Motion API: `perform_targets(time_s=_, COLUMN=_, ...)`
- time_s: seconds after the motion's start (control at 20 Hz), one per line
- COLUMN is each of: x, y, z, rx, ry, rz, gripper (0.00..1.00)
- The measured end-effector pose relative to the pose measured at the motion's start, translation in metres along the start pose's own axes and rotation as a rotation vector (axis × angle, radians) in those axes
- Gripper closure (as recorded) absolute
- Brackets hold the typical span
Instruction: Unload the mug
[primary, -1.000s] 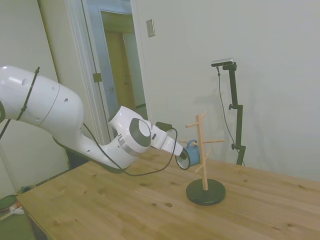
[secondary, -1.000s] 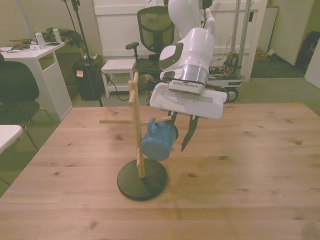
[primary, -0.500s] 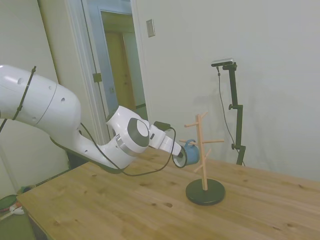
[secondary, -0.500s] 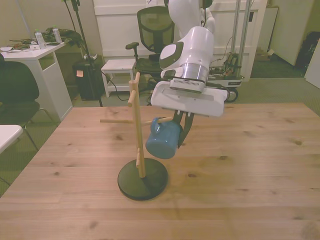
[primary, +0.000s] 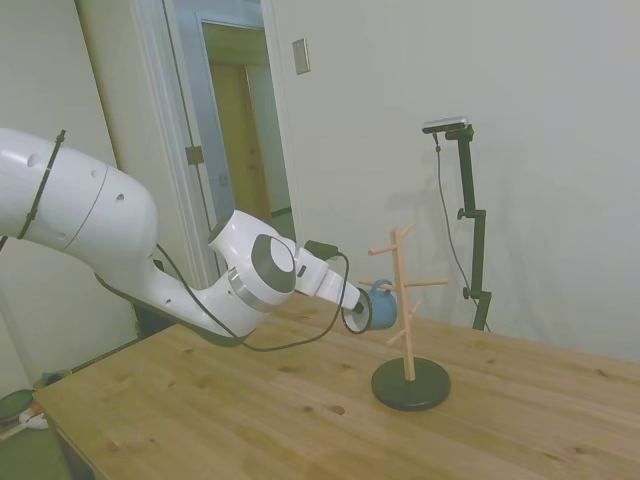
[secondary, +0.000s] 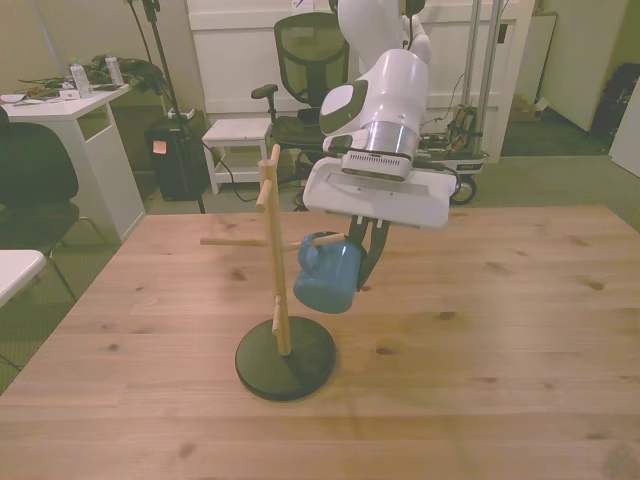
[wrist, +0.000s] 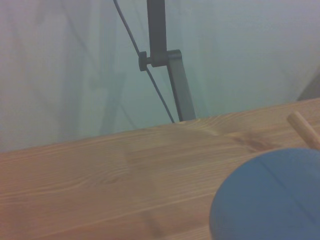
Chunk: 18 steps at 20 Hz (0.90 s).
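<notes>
One mug (secondary: 326, 275) hung tilted in the air above the tabletop (secondary: 480, 330), clamped in the pincer (secondary: 360, 262), just beside the peg stand (secondary: 277, 290), its handle near a peg.

white arm (primary: 150, 250), blue mug (primary: 380, 306), peg stand (primary: 408, 330)

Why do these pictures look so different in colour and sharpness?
Side view: cool, greenish light; the black camera arm throws a soft shadow on the wall. Front view: warmer, reddish cast, dim room behind, the mug fairly sharp. Wrist view: too close, so the mug is a blurred blue disc, and the table grain is soft.
</notes>
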<state>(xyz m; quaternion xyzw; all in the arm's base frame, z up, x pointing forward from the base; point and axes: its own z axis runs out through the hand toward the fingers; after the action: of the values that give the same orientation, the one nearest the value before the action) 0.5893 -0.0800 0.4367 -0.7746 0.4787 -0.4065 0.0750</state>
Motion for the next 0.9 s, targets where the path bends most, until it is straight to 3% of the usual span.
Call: perform_targets(time_s=0.9, x=-0.009, y=-0.01, z=-0.022, rx=0.031, ry=-0.007, rz=-0.003, gripper=1.0)
